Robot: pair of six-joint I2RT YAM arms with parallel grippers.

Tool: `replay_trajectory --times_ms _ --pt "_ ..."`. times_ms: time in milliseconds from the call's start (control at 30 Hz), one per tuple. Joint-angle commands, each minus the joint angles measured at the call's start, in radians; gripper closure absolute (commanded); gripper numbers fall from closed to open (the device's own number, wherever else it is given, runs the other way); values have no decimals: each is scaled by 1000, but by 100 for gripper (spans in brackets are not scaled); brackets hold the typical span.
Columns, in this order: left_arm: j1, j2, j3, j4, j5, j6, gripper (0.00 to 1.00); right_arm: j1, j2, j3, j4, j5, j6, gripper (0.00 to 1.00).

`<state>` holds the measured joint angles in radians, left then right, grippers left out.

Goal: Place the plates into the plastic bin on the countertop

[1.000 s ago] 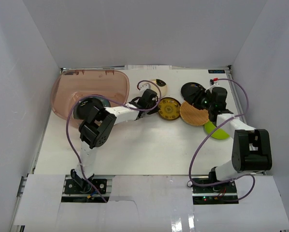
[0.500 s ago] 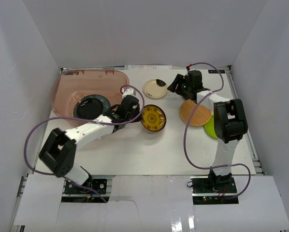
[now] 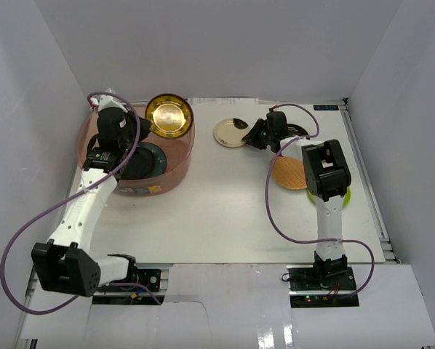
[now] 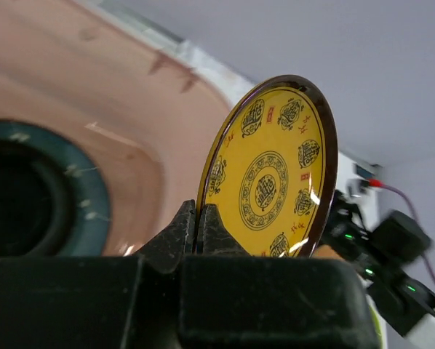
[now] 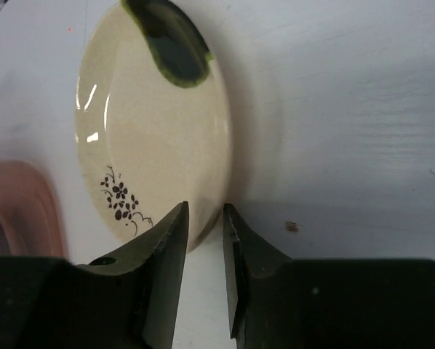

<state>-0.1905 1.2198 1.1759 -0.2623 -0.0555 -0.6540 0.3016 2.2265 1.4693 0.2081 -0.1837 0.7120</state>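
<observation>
- The yellow patterned plate (image 4: 268, 174) is being pinched by its rim in the tightly closed left gripper (image 4: 197, 218). It is being held tilted above the far right corner of the plastic bin (image 3: 166, 182), probably so that the wall is cleared.
- A grey-blue plate (image 3: 141, 160) is lying inside the bin.
- The left arm is being stretched far forward.
- The right gripper (image 5: 204, 218) is being held with jaws narrowly parted at the rim of the cream plate (image 5: 152, 131). That plate is lying flat on the countertop (image 3: 225, 211), and nothing is being gripped.
- The right arm is being reached towards the back.
</observation>
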Motion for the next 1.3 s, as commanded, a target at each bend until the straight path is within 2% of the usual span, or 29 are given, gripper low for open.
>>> replay_trajectory --times_ms 0,133,233,300,500,600,767,800,833,900,1000,1033,1067,1100,1233,1267 --pt "109 20 -36 -52 78 4 100 -1 -7 -21 95 42 78 70" --pt "288 32 -71 -37 132 -15 100 -10 -48 -69 154 52 98 91" --pt "338 72 -62 -63 99 14 100 -18 -161 -177 264 59 110 92" --pt "345 108 -44 -95 74 46 100 -19 -252 -210 272 64 74 92" --pt "349 119 -113 -121 11 97 100 -13 -468 -248 274 30 -14 92" --pt "349 135 -134 -135 0 109 100 28 -527 -224 238 15 -49 92" --pt "349 124 -174 -130 -63 120 99 171 -562 -147 199 36 -112 92" --pt "349 124 -176 -132 -69 128 95 216 -556 -129 188 42 -118 92" --pt "349 130 -177 -132 -67 131 84 237 -548 -113 183 47 -121 92" --pt "349 139 -183 -130 -66 134 75 296 -513 -55 150 64 -126 92" --pt "349 153 -190 -127 -53 131 52 361 -450 31 97 72 -129 92" --pt "349 149 -197 -121 -49 125 43 375 -438 43 91 81 -131 92" --pt "349 124 -200 -100 -23 123 22 389 -414 66 85 93 -129 92" --pt "349 107 -203 -89 -8 120 15 412 -400 78 77 96 -129 92" --pt "349 -9 -205 6 54 62 2 459 -314 135 36 138 -129 92" --pt "349 -57 -202 18 92 48 2 476 -297 146 30 147 -126 92"
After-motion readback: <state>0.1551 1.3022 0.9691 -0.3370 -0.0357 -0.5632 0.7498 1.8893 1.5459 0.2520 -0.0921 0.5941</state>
